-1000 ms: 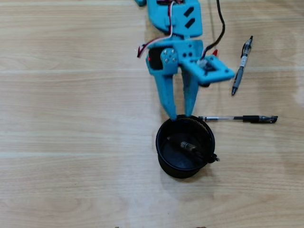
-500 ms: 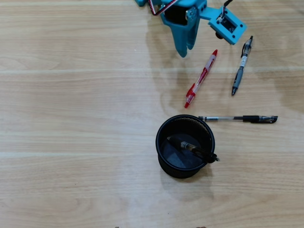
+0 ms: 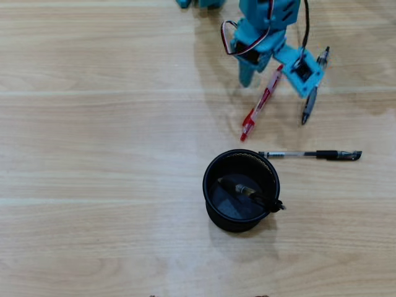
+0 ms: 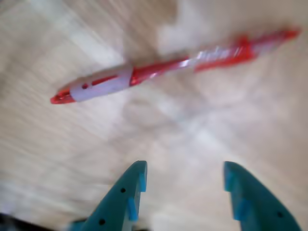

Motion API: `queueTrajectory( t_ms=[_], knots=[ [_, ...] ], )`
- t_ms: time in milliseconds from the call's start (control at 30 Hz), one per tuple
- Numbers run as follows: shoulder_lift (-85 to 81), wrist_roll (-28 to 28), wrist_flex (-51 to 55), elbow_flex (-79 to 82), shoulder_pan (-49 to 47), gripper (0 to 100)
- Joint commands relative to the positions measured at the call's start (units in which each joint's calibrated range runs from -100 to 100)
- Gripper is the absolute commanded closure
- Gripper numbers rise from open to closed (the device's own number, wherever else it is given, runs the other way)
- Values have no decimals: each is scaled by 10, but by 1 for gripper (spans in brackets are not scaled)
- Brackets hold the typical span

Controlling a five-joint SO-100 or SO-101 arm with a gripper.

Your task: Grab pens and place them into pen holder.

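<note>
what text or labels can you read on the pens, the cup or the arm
No text can be read in either view.
Red pen: pale marks on the barrel, smeared by motion blur in the wrist view.
Black and clear pen: dark marks on the barrel, too small to read.
Pen holder and hand: no label seen.

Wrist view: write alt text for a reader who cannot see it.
A red and clear pen lies slanted across a light wooden table, blurred by motion. Below it the teal pincer is open, its two fingertips apart and not touching the pen.
</note>
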Motion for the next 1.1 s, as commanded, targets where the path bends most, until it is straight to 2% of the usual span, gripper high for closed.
queueTrajectory(
  t_ms=[0,67,367,700,767,900,967,1067],
  knots=[
    [6,-228,31,-14,-41,63],
    [14,-237,9,-19,-42,60],
    [124,-241,-130,-76,-44,67],
    [255,-239,-160,-129,-5,68],
    [264,-242,-164,-130,5,74],
    [264,-240,-159,-132,34,100],
    [262,-240,-155,-133,46,95],
    [233,-240,-132,-126,51,98]
  ],
)
